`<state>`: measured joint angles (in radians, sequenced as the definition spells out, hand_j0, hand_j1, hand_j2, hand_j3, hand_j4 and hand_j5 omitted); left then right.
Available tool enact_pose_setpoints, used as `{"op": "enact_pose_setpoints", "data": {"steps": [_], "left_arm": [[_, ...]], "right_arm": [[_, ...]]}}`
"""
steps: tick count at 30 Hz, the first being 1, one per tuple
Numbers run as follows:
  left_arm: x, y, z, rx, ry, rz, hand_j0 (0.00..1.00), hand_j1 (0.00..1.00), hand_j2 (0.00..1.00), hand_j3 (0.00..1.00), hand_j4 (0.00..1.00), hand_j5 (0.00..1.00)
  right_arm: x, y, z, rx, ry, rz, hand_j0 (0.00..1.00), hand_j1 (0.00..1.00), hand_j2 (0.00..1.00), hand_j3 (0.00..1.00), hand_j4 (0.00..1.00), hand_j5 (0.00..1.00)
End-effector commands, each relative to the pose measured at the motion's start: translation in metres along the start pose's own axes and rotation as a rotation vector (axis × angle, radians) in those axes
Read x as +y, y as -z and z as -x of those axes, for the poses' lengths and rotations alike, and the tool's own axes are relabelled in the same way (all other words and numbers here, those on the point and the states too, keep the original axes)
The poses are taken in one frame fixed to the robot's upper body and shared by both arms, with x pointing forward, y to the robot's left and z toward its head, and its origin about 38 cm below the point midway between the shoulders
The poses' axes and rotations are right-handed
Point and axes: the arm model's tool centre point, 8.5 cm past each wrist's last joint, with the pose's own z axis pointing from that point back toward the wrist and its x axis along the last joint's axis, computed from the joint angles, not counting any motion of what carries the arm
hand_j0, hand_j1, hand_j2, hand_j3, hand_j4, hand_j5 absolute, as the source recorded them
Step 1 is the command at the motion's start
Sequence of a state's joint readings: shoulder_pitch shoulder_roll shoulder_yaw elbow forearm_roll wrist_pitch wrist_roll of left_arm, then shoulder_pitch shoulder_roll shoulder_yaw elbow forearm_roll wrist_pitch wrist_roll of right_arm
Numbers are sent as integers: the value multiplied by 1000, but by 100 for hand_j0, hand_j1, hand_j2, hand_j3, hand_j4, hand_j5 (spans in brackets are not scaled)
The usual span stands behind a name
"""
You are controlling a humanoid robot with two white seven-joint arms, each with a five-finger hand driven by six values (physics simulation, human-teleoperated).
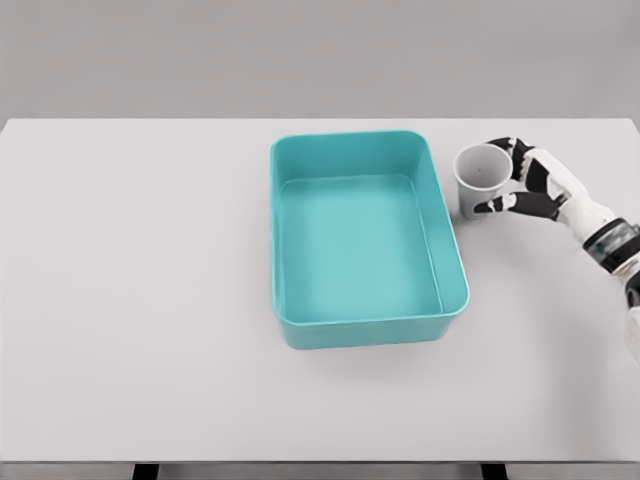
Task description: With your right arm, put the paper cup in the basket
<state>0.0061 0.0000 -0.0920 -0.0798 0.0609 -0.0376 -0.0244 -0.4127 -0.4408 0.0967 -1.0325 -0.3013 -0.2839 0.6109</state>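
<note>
My right hand curls around the cup, fingers at its far rim and thumb low on its near side, gripping it from its 3 o'clock side. The cup stands upright on the worktop, mouth open upward. At the cup's 9 o'clock, just beside it, sits the teal basket.

- Right arm: cut off by right edge past the wrist; only a sliver of forearm visible.
- Right hand: palm side hidden; contact w/ paper cup visible.
- Paper cup: right wall hidden behind fingers; base edge too small to tell.
- Table: legs cropped at bottom edge, only dark stubs.
- Basket: far outer wall hidden by rim.
</note>
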Motion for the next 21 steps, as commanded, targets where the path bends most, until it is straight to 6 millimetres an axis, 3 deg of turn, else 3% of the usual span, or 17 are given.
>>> {"op": "enact_pose_setpoints", "data": {"steps": [1, 11, 21], "left_arm": [[0, 0, 0, 1, 1, 0, 100, 100, 100, 100, 100, 100], [0, 0, 0, 1, 0, 0, 100, 100, 100, 100, 100, 100], [0, 0, 0, -1, 0, 0, 100, 100, 100, 100, 100, 100]], "right_arm": [[-7, -2, -13, -23, -30, -2, 49, 49, 49, 49, 49, 49], [-12, -2, -62, -121, -163, -49, 48, 48, 48, 48, 48, 48], [5, 7, -101, -187, -312, -110, 48, 48, 48, 48, 48, 48]]}}
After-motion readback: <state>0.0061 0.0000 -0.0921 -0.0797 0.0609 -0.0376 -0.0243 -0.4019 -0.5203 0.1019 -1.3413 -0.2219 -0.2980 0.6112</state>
